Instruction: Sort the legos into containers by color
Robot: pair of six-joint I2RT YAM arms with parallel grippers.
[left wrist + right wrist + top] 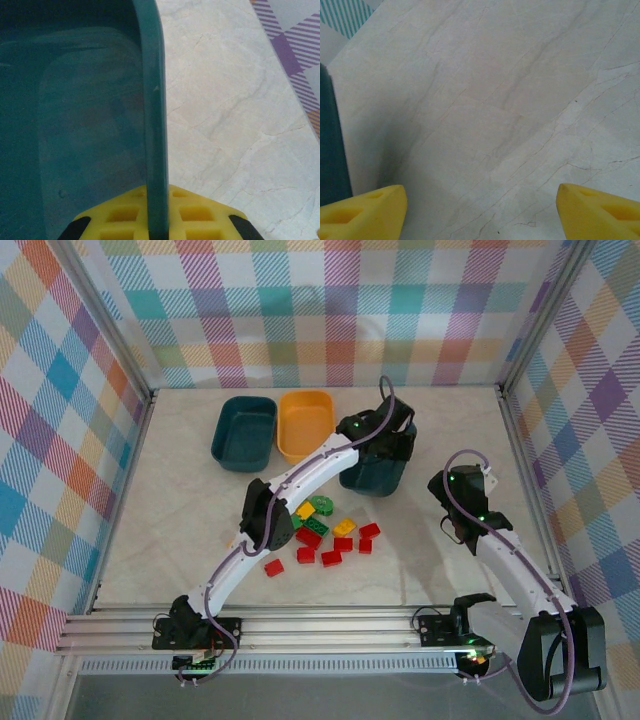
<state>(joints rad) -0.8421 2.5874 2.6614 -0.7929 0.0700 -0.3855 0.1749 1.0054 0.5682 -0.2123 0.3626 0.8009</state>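
Top external view: loose legos (325, 535) lie heaped just nearer than the right-hand teal bin (372, 478). Left gripper (157, 217) pinches that bin's wall; right gripper (480, 210), spread wide, hangs beside it. Dragged carelessly, the bin may tip or scatter legos.

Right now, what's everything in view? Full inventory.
red legos: about seven, red, loose cluster mid-table
yellow legos: two, yellow, same cluster
green legos: about three, green, cluster's far side by left arm
left teal bin: one, dark teal, far left
orange bin: one, orange-yellow, beside it
right teal bin: one, dark teal, right of orange bin, slightly nearer
table: one, pale marble look
left end effector: one, yellow pads, clamped on right teal bin wall
right end effector: one, yellow pads, open over bare table
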